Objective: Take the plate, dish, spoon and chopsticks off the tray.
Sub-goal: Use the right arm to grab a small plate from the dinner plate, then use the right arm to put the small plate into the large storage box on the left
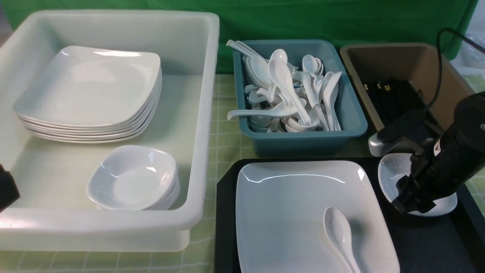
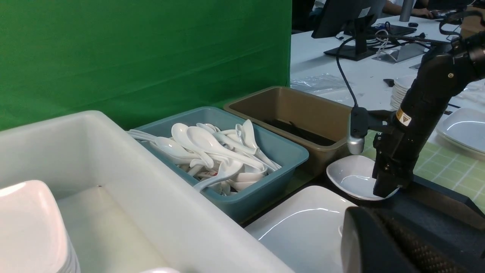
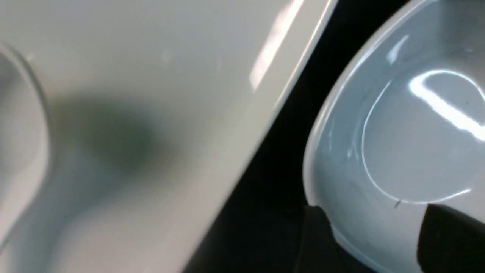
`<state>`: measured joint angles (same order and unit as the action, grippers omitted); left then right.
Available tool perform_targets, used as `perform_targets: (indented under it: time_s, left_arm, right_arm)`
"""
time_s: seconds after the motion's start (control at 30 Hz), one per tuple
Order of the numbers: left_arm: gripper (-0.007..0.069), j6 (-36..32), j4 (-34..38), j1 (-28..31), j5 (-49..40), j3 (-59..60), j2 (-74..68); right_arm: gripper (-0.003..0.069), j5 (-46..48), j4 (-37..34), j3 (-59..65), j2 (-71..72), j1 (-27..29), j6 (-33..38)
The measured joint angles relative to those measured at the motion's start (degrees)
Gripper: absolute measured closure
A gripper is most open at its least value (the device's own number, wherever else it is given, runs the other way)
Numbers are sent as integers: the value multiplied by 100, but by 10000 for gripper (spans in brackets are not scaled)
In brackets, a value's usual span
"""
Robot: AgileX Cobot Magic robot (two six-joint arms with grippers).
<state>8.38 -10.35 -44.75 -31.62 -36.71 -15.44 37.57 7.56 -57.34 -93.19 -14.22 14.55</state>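
Note:
On the black tray lies the large white plate, and the white spoon rests on the plate's near right part. The small white dish sits on the tray right of the plate. My right gripper stands open over the dish's near rim, with one finger outside the rim and the other inside the bowl. Black chopsticks lie in the brown tub. My left gripper is shut and empty. It stays at the near left beside the white tub, apart from the tray.
A big white tub on the left holds a stack of large plates and a stack of small dishes. A teal bin full of spoons and the brown tub stand behind the tray.

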Motion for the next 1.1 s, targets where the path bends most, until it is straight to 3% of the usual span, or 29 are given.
perform_targets:
  time_s: [0.27, 0.43, 0.77, 0.9, 1.0, 1.1]
  left_arm:
    - [603, 0, 40, 0, 82, 45, 0]
    - [603, 0, 88, 0, 82, 45, 0]
    - [603, -7, 100, 0, 82, 50, 0]
    - [603, -154, 100, 0, 70, 50, 0]
    - [603, -218, 94, 0, -62, 50, 0]
    - [603, -221, -7, 0, -147, 50, 0]
  right_arm:
    - [162, 53, -120, 2, -173, -25, 6]
    - [172, -21, 25, 7, -517, -25, 157]
    - [488, -109, 274, 2, -627, -98, 108]
    - [533, 386, 353, 2, -152, -344, -148]
    - [593, 939, 296, -180, 532, -874, -588]
    - [595, 1225, 229, -588, 970, -1449, -1028]
